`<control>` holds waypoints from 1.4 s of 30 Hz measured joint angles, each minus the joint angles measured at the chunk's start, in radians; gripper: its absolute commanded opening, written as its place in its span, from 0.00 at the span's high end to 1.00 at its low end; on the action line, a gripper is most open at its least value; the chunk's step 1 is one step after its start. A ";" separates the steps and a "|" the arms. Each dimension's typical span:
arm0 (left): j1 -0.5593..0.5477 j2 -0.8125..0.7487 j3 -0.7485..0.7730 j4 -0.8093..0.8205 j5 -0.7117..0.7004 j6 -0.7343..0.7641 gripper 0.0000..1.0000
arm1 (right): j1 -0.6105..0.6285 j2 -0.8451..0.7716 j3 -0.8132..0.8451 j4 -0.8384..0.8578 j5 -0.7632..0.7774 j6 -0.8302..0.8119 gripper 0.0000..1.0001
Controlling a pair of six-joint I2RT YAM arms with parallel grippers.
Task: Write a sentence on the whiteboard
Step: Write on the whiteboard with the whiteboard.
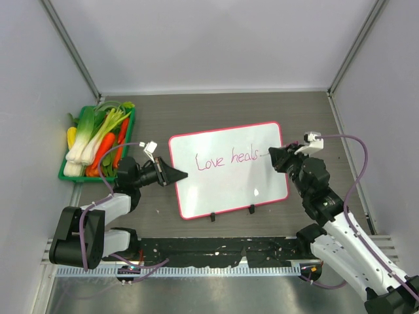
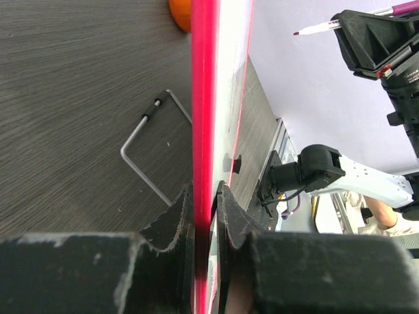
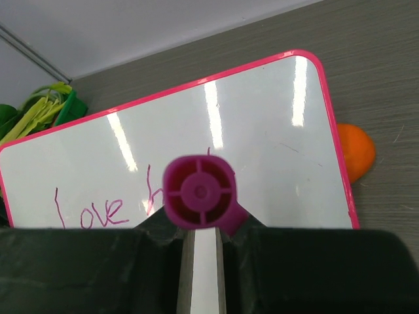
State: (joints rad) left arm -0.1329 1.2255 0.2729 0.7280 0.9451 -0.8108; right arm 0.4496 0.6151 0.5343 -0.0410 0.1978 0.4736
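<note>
Left gripper (image 2: 204, 194) clamped on its rim and right gripper (image 3: 203, 229) gripping a magenta plastic marker (image 3: 200, 191), we judge the pink-framed glossy whiteboard (image 1: 229, 190) light, stiff and slippery.

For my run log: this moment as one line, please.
left fingers: shut on whiteboard edge | right fingers: shut on pink marker | written: Love heals

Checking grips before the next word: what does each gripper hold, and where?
Left gripper clamps the whiteboard by its left frame edge; right gripper holds the marker by its barrel.

Robot lab enclosure, plain white walls (image 1: 209, 46), grey table (image 1: 216, 111), mounting rail (image 1: 216, 269)
</note>
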 measured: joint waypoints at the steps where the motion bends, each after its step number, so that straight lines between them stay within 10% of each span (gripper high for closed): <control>1: 0.000 0.000 0.000 0.000 0.000 0.000 1.00 | 0.000 0.007 0.000 -0.003 0.004 -0.002 0.99; 24: -0.001 0.000 0.002 -0.005 -0.001 0.002 1.00 | -0.147 0.156 0.000 0.018 0.005 -0.031 0.99; 36: -0.007 -0.092 0.027 -0.277 -0.196 0.120 0.33 | -0.151 0.124 0.000 0.025 -0.048 -0.030 0.99; 42: -0.007 -0.267 0.028 -0.409 -0.316 0.145 0.22 | -0.151 0.114 0.001 0.024 -0.067 -0.030 0.99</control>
State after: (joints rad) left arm -0.1402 0.9585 0.3008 0.3187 0.6292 -0.6659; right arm 0.2989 0.7288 0.5350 -0.0174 0.1310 0.4438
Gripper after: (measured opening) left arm 0.738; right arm 0.184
